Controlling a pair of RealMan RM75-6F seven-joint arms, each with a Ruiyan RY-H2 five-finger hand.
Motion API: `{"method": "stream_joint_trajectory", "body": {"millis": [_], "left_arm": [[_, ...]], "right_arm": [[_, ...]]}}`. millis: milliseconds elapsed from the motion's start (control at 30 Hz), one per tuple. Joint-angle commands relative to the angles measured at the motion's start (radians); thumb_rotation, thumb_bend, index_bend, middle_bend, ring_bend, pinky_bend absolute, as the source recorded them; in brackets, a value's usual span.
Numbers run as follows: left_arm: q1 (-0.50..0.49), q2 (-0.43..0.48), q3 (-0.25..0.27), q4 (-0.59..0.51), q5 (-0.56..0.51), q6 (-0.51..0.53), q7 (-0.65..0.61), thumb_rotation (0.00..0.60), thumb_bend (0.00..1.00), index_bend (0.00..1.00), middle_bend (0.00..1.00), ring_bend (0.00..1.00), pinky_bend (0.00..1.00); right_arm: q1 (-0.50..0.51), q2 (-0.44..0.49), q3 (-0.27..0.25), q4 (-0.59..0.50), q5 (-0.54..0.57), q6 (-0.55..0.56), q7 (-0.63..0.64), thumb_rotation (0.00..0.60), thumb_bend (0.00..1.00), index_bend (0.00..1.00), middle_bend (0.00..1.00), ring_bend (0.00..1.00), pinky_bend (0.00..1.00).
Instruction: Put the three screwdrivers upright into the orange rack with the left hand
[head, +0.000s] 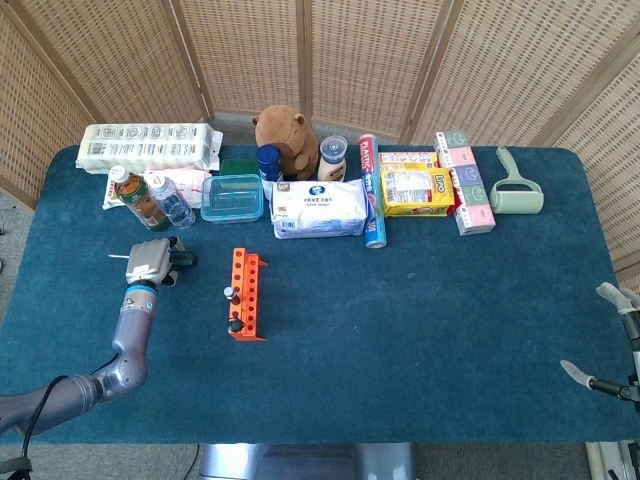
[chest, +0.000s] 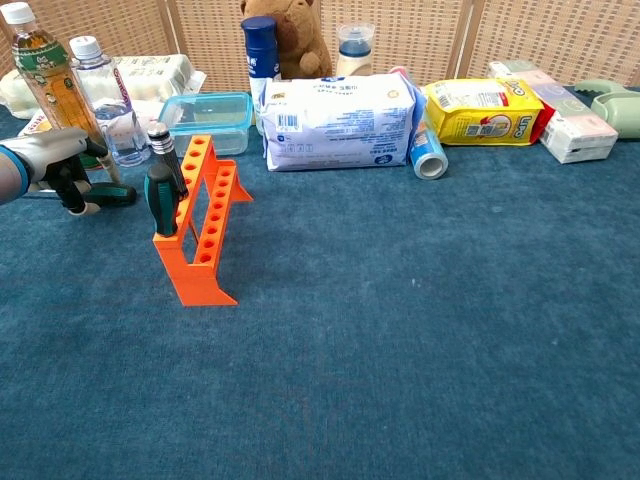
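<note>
Currently the left hand (chest: 62, 165) sits over the loose screwdriver (chest: 112, 196), which lies flat on the table (head: 420, 300) at far left, just near of the two bottles (chest: 70, 85). Its dark fingers (chest: 74, 190) curl down onto the handle's left end; the green handle sticks out to the right of them. Contact looks likely, a firm grip I cannot tell. In the head view the hand covers most of the tool, the handle tip shows at its right and the shaft at its left.

Rack (chest: 200, 220) stands right of the hand, clearly apart from it, with two screwdrivers (chest: 160, 190) upright in its near end.

Right hand (head: 612, 340) is at the table's right edge, fingers spread, holding nothing.
</note>
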Motion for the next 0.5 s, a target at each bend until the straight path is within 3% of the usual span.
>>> {"method": "stream_joint_trajectory", "body": {"millis": [33,267,500], "left_arm": [[-0.001,-0.006,-0.004,0.007,-0.015,-0.005,0.01,0.6,0.37,0.38,0.94,0.98,0.95],[-0.004,-0.014,-0.014,0.017,-0.029,-0.01,0.018,0.6,0.39,0.43,0.94,0.98,0.95],[-0.002,-0.01,-0.021,-0.005,-0.036,0.014,0.033,0.6,0.46,0.55,0.94,0.98,0.95]], "right_arm": [[0.002,-0.001,0.001,0.001,0.004,-0.006,0.003,0.6,0.04,0.07,0.17,0.09,0.02],[0.004,-0.001,0.002,-0.001,0.003,-0.009,0.004,0.6,0.04,0.07,0.17,0.09,0.02],[0.005,-0.002,0.002,-0.002,0.0,-0.011,0.009,0.6,0.04,0.07,0.17,0.09,0.02]]}}
